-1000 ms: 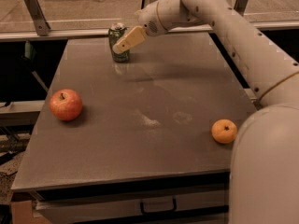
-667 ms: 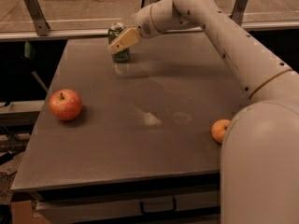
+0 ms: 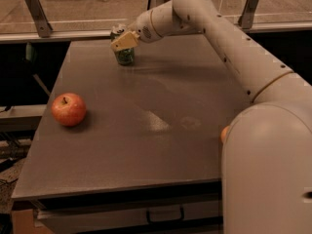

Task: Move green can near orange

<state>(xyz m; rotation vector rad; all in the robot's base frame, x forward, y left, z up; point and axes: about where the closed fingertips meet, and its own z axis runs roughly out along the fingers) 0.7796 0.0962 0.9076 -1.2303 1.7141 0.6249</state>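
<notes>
Robot's cream-coloured gripper (image 3: 123,43) is reaching to the far-left part of the flat grey-brown table (image 3: 161,91), and it is covering the upper half of the small green drink can (image 3: 125,57). Whether it is clenched on the can or released, I cannot tell, because its pale front part is hiding the place of contact. The can is standing upright near the back edge, with only its green lower body and a bit of its silver top showing.

The small round orange fruit (image 3: 224,134) is lying near the right edge of the table, well apart from the can, and only a thin slice of it is showing beside the large white arm (image 3: 234,48). The arm is stretching diagonally across the table for this reason: it is coming from the front right, and the can is near the back, left of centre. A round red apple with a stem (image 3: 68,109) is resting near the left edge, away from both.

In my judgement, the grasping step is taking place now, and the carrying toward the orange is not yet done.
</notes>
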